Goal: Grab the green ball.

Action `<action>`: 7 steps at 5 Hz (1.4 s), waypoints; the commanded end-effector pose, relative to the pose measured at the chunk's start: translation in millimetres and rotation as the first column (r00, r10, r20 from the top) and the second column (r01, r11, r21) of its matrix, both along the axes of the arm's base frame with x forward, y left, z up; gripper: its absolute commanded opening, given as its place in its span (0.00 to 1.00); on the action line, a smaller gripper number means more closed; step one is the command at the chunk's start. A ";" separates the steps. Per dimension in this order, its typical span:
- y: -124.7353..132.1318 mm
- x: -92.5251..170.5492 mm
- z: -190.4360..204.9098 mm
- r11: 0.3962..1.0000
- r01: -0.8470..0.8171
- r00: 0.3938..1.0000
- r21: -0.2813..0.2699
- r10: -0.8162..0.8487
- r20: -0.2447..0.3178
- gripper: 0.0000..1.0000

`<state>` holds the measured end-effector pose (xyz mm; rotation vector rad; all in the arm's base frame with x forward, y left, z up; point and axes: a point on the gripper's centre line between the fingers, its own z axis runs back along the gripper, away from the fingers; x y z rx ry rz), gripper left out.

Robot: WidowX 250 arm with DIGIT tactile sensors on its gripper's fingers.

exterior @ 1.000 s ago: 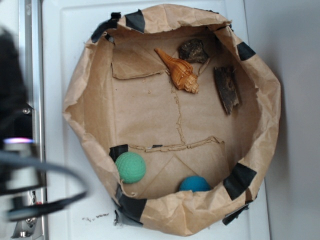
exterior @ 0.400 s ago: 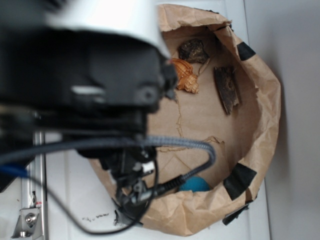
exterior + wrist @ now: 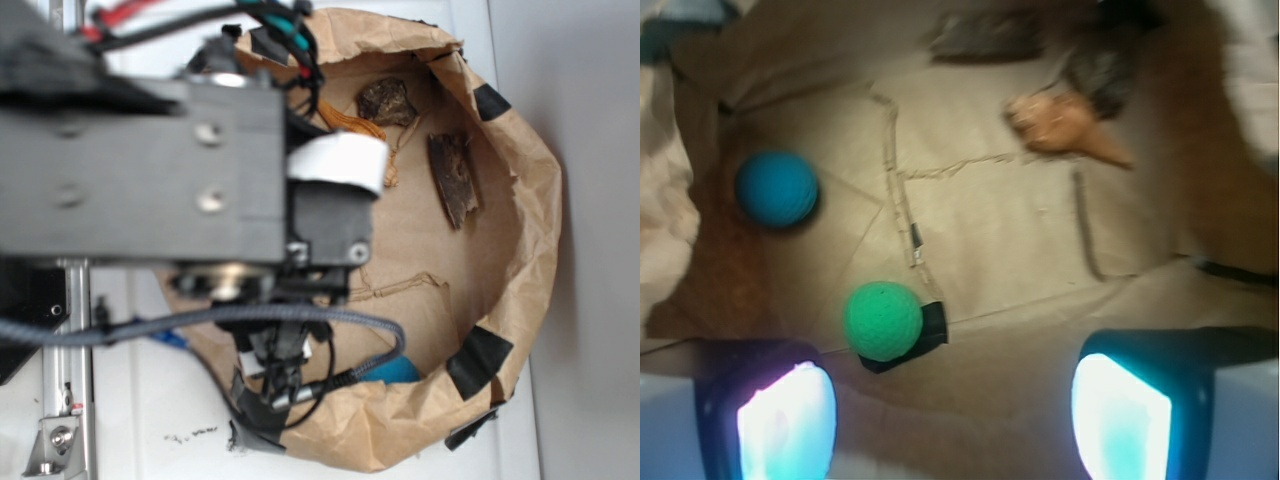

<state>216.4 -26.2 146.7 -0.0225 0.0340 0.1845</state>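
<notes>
Hovering with jaws spread wide, the claw (image 3: pixel 955 420) is sitting off-centre: the green ball (image 3: pixel 883 320) is lying nearer its left-hand finger (image 3: pixel 785 425) in the wrist view.

White tabletop (image 3: pixel 580 200) carries a shallow brown paper-bag tray (image 3: pixel 535 190) patched with black tape. On the tray floor: mint-green dimpled ball (image 3: pixel 882 320) beside a black tape patch (image 3: pixel 925 335), blue-teal ball (image 3: pixel 777 188), orange spiral seashell (image 3: pixel 1065 124), two dark bark pieces (image 3: pixel 455 178). All apart.

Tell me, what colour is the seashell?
The seashell is orange-tan, seen best in the wrist view.
</notes>
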 end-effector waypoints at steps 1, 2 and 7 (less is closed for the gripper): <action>-2.1 20.4 -8.6 0.995 0.066 0.997 -0.071 -0.062 0.054 1.00; -10.0 21.8 -13.0 0.992 0.066 0.998 -0.109 -0.063 0.031 1.00; 3.7 5.3 -56.2 0.996 0.025 0.999 -0.080 -0.022 0.033 1.00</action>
